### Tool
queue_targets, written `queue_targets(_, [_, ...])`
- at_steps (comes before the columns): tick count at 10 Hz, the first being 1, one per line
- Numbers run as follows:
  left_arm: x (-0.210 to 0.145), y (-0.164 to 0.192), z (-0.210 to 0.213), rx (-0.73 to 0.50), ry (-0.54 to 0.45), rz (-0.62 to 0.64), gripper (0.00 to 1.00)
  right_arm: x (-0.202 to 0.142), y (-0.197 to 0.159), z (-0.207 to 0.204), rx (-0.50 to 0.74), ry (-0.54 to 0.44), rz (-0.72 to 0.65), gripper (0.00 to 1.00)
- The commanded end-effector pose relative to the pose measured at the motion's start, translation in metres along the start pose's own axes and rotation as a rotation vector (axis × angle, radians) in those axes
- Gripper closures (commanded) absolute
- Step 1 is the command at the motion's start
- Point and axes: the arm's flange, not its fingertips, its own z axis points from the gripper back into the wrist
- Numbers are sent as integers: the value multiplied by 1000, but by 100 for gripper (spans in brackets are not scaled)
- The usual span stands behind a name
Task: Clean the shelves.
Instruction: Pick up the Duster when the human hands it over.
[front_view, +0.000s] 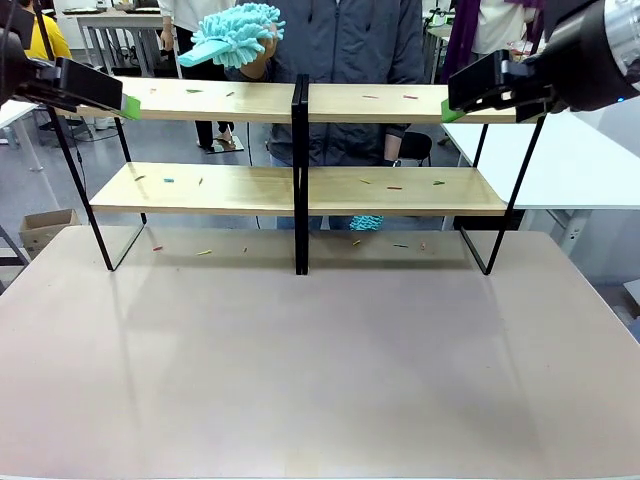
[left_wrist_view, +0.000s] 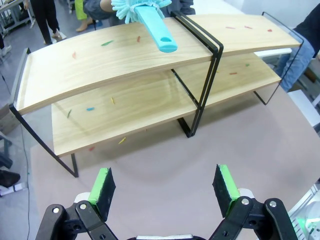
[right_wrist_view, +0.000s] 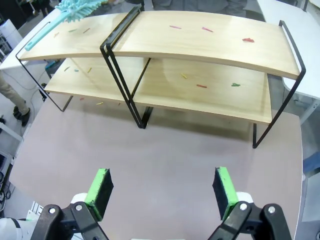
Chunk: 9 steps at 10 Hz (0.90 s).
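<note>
The shelves (front_view: 230, 105) stand across the far half of the tabletop, four light-wood boards in two black frames side by side. Small coloured scraps (front_view: 370, 97) lie scattered on all four boards. Behind them a person holds a teal fluffy duster (front_view: 235, 30) over the left top board. My left gripper (front_view: 128, 104) hovers at the top boards' left end, and the right gripper (front_view: 452, 112) at their right end. In the left wrist view the left gripper (left_wrist_view: 164, 186) is open above the table, facing the shelves (left_wrist_view: 100, 65) and the duster (left_wrist_view: 155, 30). The right gripper (right_wrist_view: 161, 192) is open too, before the shelves (right_wrist_view: 210, 45) and the duster (right_wrist_view: 75, 7).
The beige tabletop (front_view: 320, 360) stretches bare in front of the shelves, with a few scraps (front_view: 204, 252) under the lower boards. A second bit of teal fluff (front_view: 366, 222) shows behind the lower boards. A white table (front_view: 590, 160) stands right, a cardboard box (front_view: 40, 225) left.
</note>
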Motion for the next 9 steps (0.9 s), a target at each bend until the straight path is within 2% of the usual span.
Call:
queue_targets(1, [1, 1, 1, -10, -8, 8, 0, 0, 0, 0, 2, -1, 1, 0])
queue_targets(2, [0, 0, 0, 0, 0, 0, 0, 0, 0, 0, 2, -1, 1, 0])
queue_targets(3, [21, 11, -6, -232, 339, 24, 0, 0, 0, 0, 2, -1, 1, 0])
queue_targets(4, [56, 30, -22, -401, 450, 89, 0, 0, 0, 0, 2, -1, 1, 0])
queue_targets(5, [88, 53, -44, -637, 527, 187, 0, 0, 0, 0, 2, -1, 1, 0])
queue_targets(6, [110, 88, -77, -793, 505, 384, 0, 0, 0, 0, 2, -1, 1, 0])
queue_targets(7, [109, 113, -99, -877, 503, 516, 0, 0, 0, 0, 2, -1, 1, 0])
queue_targets(8, [96, 133, -111, -882, 428, 664, 0, 0, 0, 0, 2, -1, 1, 0])
queue_targets(9, [83, 147, -116, -677, 406, 889, 0, 0, 0, 0, 2, -1, 1, 0])
